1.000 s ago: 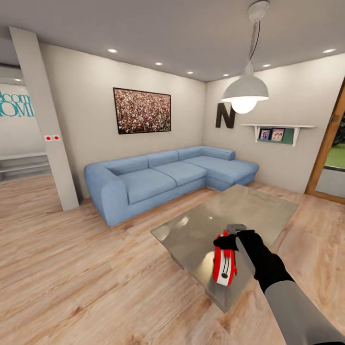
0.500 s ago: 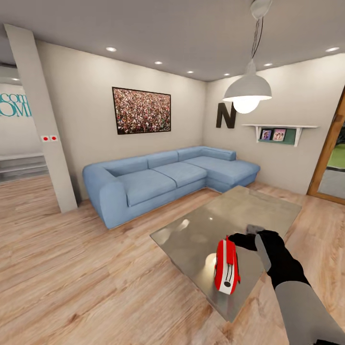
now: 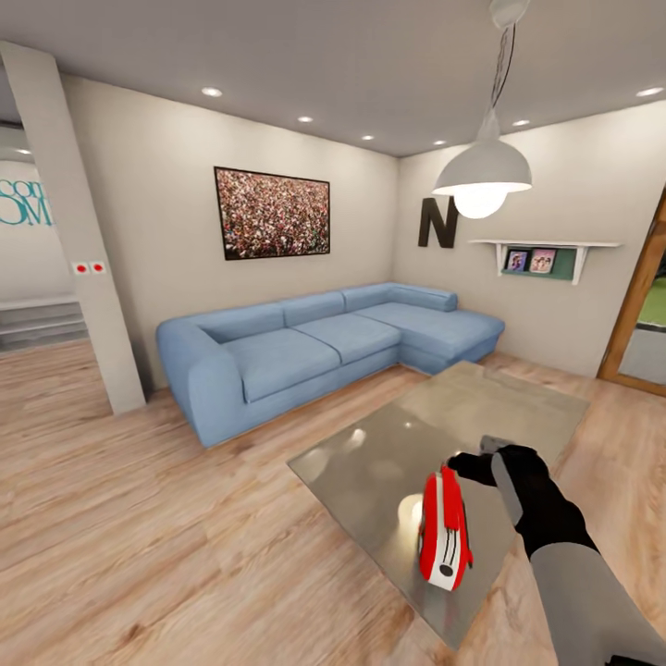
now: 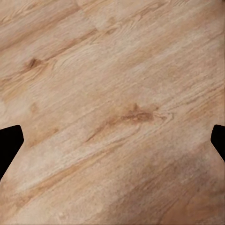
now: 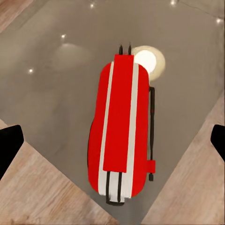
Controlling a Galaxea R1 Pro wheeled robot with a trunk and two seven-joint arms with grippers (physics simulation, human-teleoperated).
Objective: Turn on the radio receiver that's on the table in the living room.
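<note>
On my head camera I look across the living room: a long blue sofa (image 3: 324, 347) sits in the corner under a crowd-pattern picture (image 3: 272, 214), with a black letter N (image 3: 437, 223) on the side wall and a white pendant lamp (image 3: 483, 173) hanging over the glass bench (image 3: 370, 453). The red radio receiver (image 3: 443, 528) stands on edge near the bench's closest corner. My right tool (image 3: 470, 462) hovers just beyond the radio's far end, close to it; I cannot tell here whether they touch.

On my left wrist camera I see light wood floor (image 4: 112, 103), with the left tool's two dark fingertips (image 4: 8, 143) at opposite edges, spread wide and holding nothing.

On my right wrist camera the radio receiver (image 5: 121, 133) lies straight ahead on the reflective bench (image 5: 56, 70), close to its corner. The right tool's fingertips (image 5: 9, 143) sit far apart at the frame's sides, open, clear of the radio.
</note>
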